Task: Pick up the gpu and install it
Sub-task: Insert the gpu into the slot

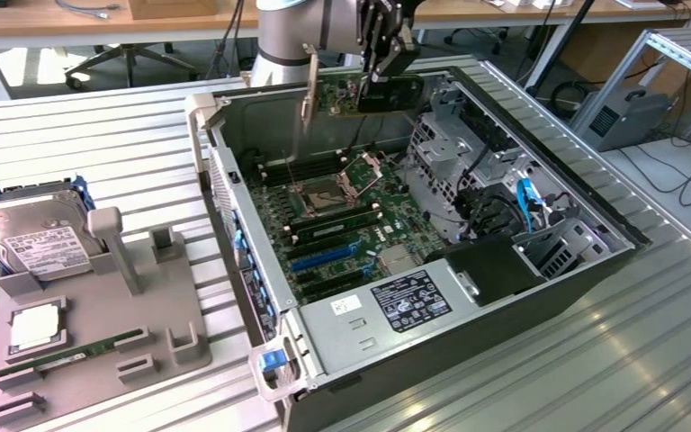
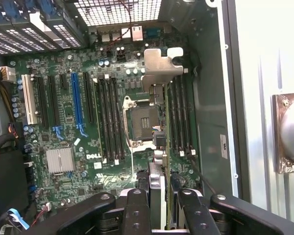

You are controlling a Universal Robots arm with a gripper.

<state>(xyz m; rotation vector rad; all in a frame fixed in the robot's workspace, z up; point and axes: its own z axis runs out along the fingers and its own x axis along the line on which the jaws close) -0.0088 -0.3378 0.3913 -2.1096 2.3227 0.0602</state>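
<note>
The gpu (image 1: 376,94) hangs in the air over the far end of the open computer case (image 1: 219,180), with its black shroud and green board upright and its silver bracket (image 1: 309,90) pointing down toward the motherboard (image 1: 334,211). My gripper (image 1: 384,65) is shut on its top edge. In the wrist view the gpu (image 2: 160,142) shows edge-on between my fingers (image 2: 135,210), and its bracket (image 2: 161,66) sits over the CPU socket (image 2: 139,120) and the memory slots. The blue expansion slot (image 2: 77,103) lies off to the side, apart from the card.
At the exterior view's left, a grey fixture tray (image 1: 166,351) holds a hard drive (image 1: 28,238), a CPU (image 1: 36,328) and a RAM stick (image 1: 69,353). Inside the case are a drive cage (image 1: 442,148), cables and a power supply (image 1: 412,301). The case walls surround the motherboard.
</note>
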